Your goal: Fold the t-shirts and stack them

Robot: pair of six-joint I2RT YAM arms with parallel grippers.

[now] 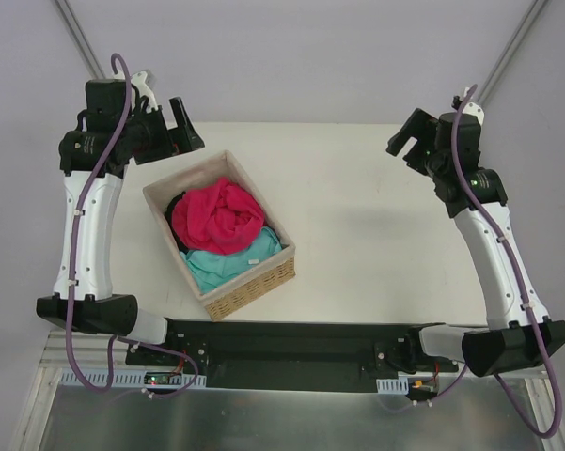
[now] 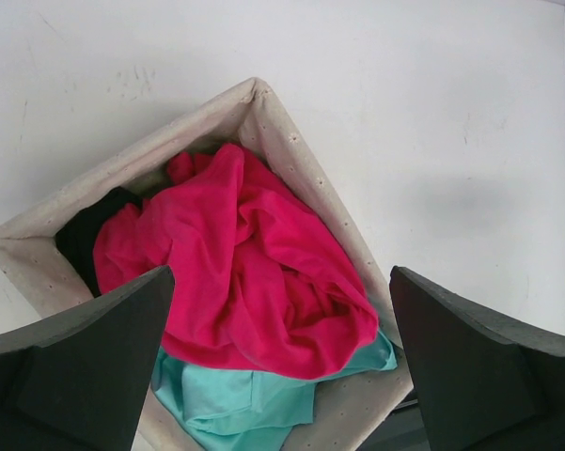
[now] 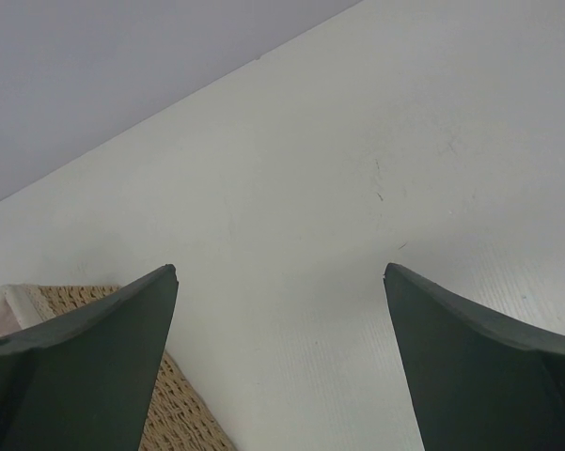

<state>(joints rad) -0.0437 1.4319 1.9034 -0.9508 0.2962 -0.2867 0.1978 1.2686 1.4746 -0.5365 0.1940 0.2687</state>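
Observation:
A crumpled crimson-pink t-shirt (image 1: 216,216) (image 2: 244,263) lies on top in the wicker basket (image 1: 254,287). Under it lies a teal t-shirt (image 1: 227,261) (image 2: 235,404), and a black t-shirt (image 1: 175,203) (image 2: 86,235) shows at the basket's far left corner. My left gripper (image 1: 184,126) (image 2: 280,282) hangs open above the basket's far corner, nothing between its fingers. My right gripper (image 1: 409,136) (image 3: 280,272) is open too, raised over bare table at the far right, well away from the shirts.
The pale-lined basket (image 2: 291,132) stands skewed on the white table (image 1: 385,244), left of centre. Its wicker corner (image 3: 183,418) shows at the lower left of the right wrist view. The black base rail (image 1: 282,348) runs along the near edge.

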